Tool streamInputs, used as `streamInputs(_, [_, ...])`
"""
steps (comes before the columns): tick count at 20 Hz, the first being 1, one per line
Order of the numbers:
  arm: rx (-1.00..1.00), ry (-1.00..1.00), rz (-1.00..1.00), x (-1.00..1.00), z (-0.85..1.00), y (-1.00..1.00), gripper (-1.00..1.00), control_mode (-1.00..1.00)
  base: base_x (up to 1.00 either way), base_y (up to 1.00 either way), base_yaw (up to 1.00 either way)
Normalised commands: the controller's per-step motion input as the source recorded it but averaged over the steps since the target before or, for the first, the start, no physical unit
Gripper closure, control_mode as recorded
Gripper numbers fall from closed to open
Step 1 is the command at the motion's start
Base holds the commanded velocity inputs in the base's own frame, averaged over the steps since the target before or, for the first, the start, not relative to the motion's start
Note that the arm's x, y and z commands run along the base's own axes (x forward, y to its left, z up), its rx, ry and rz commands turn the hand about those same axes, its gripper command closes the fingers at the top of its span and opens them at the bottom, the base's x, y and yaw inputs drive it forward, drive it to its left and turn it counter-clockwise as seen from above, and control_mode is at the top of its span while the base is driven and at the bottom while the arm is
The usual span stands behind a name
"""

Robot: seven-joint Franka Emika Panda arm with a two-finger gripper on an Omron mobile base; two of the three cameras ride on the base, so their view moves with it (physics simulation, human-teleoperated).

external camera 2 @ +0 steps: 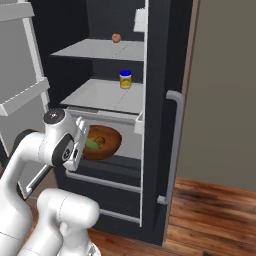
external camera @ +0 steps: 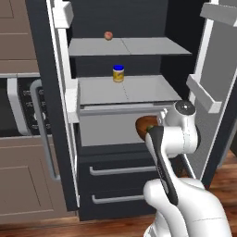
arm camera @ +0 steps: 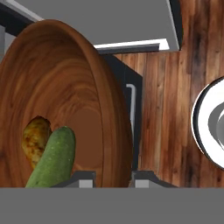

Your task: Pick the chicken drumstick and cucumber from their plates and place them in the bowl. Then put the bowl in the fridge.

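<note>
The black fridge (external camera: pixel 55 139) stands open in front of me. My gripper (arm camera: pixel 113 178) is shut on the rim of the brown wooden bowl (arm camera: pixel 74 92), one finger inside it and one outside. The bowl (external camera 2: pixel 111 145) hangs tilted in front of the fridge opening, at about the height of the lowest shelf (external camera: pixel 106 132), not yet over it; whether it touches the shelf I cannot tell. Inside the bowl lie the green cucumber (arm camera: pixel 52 159) and the brown chicken drumstick (arm camera: pixel 35 140), touching each other; both also show as the cucumber (external camera 2: pixel 92 144) and drumstick (external camera 2: pixel 100 139). The plates are out of view.
A yellow jar with a blue lid (external camera: pixel 118 73) stands on the middle shelf, and a small round fruit (external camera: pixel 108 35) on the top one. Both fridge doors (external camera: pixel 215 88) swing wide at either side. Two drawers (external camera: pixel 120 171) sit below. An oven (external camera: pixel 18 106) is at the left.
</note>
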Motion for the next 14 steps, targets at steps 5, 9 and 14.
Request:
streamInputs(5, [0.00,0.00,0.00,0.00,0.00,0.00,1.00,1.00,0.44,0.23,0.00])
streamInputs(9, [0.00,0.00,0.00,0.00,0.00,0.00,1.00,1.00,0.36,0.05,0.02])
streamInputs(14, [0.00,0.00,0.00,0.00,0.00,0.00,1.00,1.00,0.00,0.00,0.00])
